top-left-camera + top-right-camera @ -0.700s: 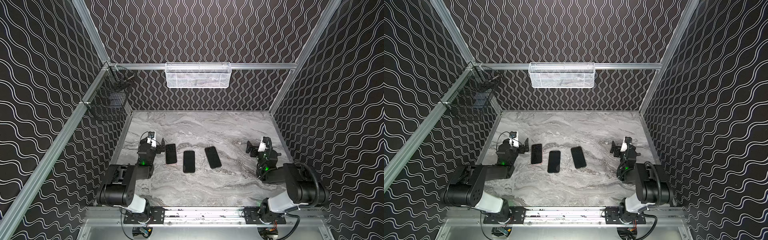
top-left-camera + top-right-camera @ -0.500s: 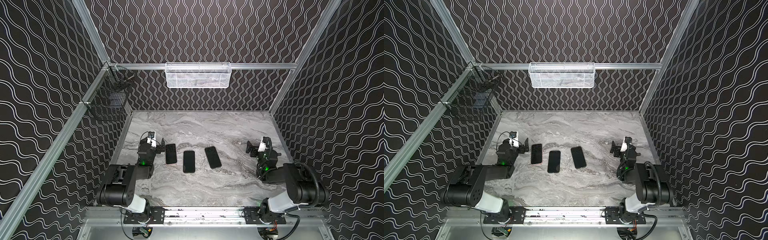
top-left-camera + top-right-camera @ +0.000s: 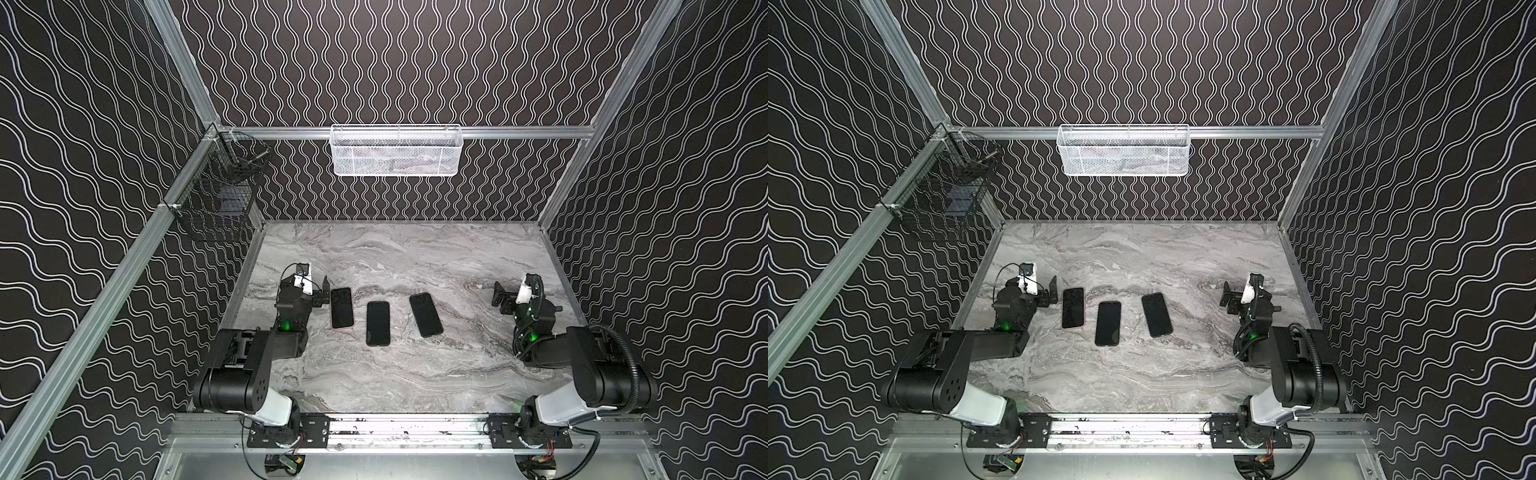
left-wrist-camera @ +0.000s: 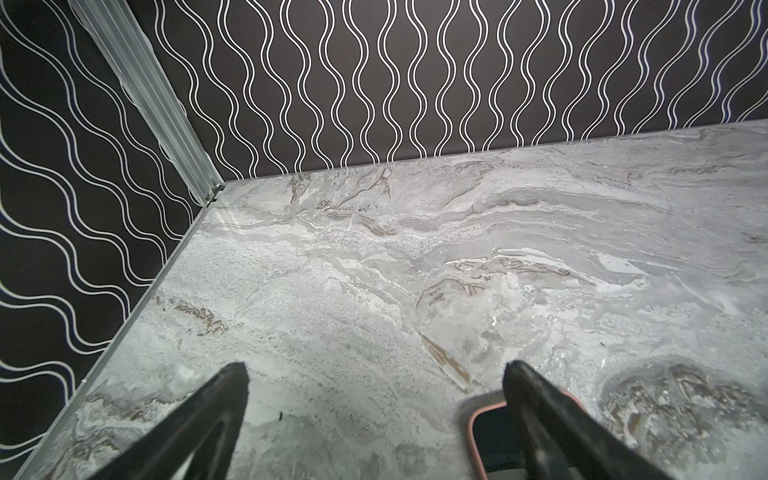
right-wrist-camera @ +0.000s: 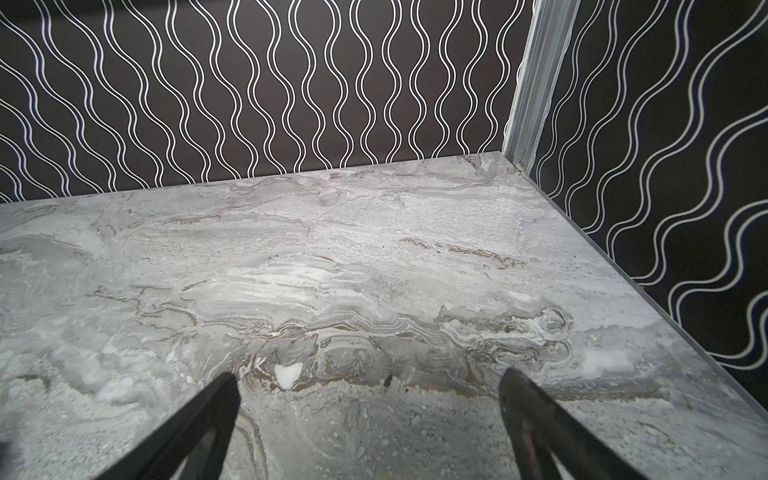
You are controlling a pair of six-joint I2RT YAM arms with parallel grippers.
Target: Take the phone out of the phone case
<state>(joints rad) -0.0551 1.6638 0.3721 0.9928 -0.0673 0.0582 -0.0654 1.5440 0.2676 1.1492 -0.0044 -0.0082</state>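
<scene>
Marble table (image 3: 395, 374): 3 phones (image 3: 377, 323) flat, apart; left phone (image 3: 342, 307) seemingly pink-cased.

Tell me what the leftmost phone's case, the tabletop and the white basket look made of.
Phone case: pink matte rim with a rounded corner, likely silicone or soft plastic; can't confirm.
Tabletop: grey veined marble look with a slight sheen; could be stone or printed laminate.
White basket: fine metal mesh on a wire rim, apparently white-coated.

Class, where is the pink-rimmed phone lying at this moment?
In both top views the pink-rimmed phone lies flat on the table, left of centre, between the left gripper close beside it and the middle phone.
</scene>
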